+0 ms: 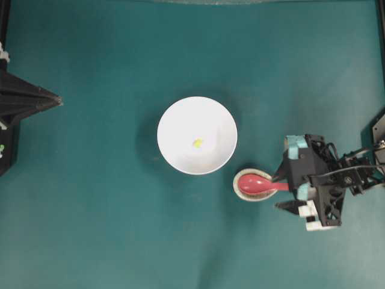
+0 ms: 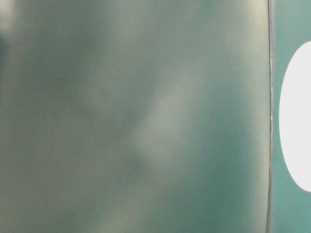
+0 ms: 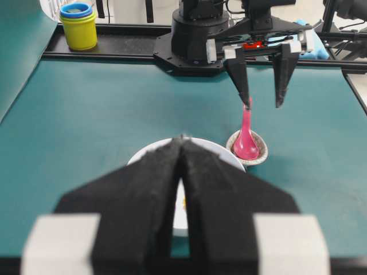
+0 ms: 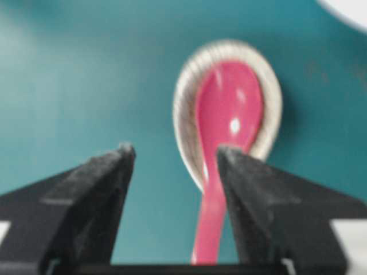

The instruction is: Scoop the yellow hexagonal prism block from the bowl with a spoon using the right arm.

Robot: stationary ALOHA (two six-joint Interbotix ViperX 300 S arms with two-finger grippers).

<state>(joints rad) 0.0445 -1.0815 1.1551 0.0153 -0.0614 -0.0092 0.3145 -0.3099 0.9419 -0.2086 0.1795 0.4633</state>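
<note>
The white bowl (image 1: 180,120) sits mid-table with the tiny yellow hexagonal prism block (image 1: 197,143) lying in it. To its lower right the pink-red spoon (image 1: 255,184) lies with its scoop in a small speckled beige spoon rest (image 1: 243,194) and its handle pointing right. My right gripper (image 1: 283,191) is open and straddles the handle. In the right wrist view the spoon (image 4: 226,109) has its handle close beside the right finger of the gripper (image 4: 176,152), with a wide gap to the left finger. My left gripper (image 3: 182,138) is shut and holds nothing, at the far left (image 1: 57,100).
In the left wrist view a stack of yellow and blue cups (image 3: 77,26) stands beyond the black rail at the back left. The right arm's base (image 3: 195,34) is behind the spoon rest (image 3: 261,152). The table-level view is a blur of green.
</note>
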